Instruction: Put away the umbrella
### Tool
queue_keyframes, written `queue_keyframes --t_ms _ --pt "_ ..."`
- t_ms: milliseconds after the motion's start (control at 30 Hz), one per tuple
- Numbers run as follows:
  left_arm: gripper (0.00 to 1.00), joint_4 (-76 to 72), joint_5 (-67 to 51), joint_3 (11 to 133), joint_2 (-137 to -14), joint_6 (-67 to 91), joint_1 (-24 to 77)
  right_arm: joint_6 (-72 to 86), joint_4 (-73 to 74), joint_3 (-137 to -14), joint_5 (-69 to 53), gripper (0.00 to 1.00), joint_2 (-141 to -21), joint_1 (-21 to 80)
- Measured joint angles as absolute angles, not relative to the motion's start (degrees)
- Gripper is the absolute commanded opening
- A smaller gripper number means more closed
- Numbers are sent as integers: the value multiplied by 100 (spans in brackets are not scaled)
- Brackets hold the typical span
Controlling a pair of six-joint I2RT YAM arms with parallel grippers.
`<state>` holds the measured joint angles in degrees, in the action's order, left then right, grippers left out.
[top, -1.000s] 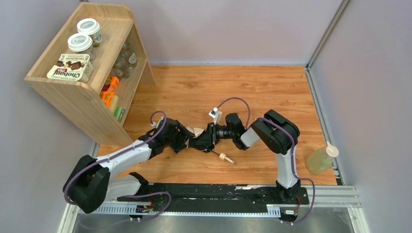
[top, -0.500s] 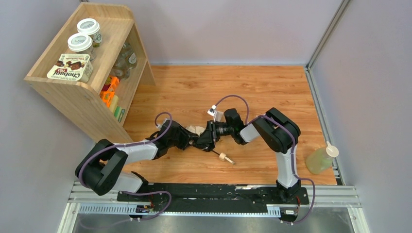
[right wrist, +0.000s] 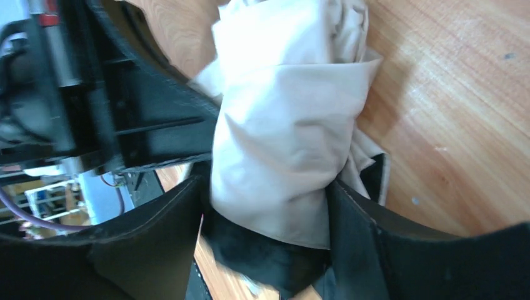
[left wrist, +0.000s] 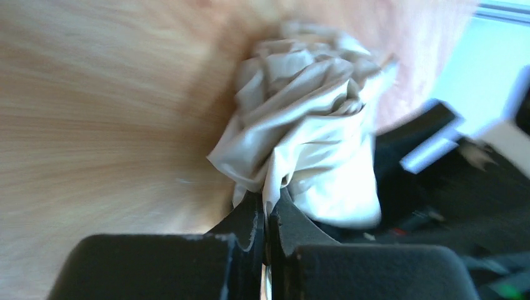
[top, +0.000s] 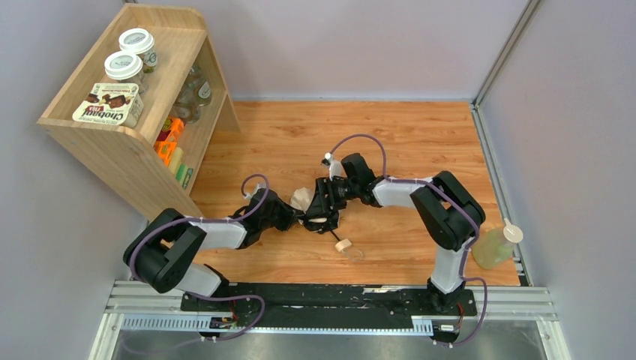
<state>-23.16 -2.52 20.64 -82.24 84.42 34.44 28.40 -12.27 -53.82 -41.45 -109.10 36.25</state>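
Pinching a canopy fold, my left gripper [left wrist: 267, 215] is clenched on the umbrella [top: 303, 199], which lies mid table [top: 420, 135], handle [top: 343, 244] toward the near edge. My right gripper [right wrist: 267, 200] straddles the bundle; whether it squeezes, I cannot tell.

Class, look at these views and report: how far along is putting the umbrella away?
Done: the canopy is bunched into a bundle. In hand: the left gripper is shut on a fabric fold, and the right gripper straddles the bundle; its grip is unclear. Left: the umbrella lies on the table, handle sticking out, not stowed anywhere.
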Motion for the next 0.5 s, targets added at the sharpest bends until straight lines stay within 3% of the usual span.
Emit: queue_keyframes --t_ms 167,333,500 --pt "0 -2147 -158 2064 -8479 8429 3468 2215 687 -5898 -3326 90 -10134 3885" --pt "0 -2115 -156 2086 -8486 8427 3474 1649 1859 -6053 -2390 92 -9052 4206" --pt "0 -2058 -158 2117 -8482 8423 3474 1452 2139 -6073 -1476 91 -8667 4654"
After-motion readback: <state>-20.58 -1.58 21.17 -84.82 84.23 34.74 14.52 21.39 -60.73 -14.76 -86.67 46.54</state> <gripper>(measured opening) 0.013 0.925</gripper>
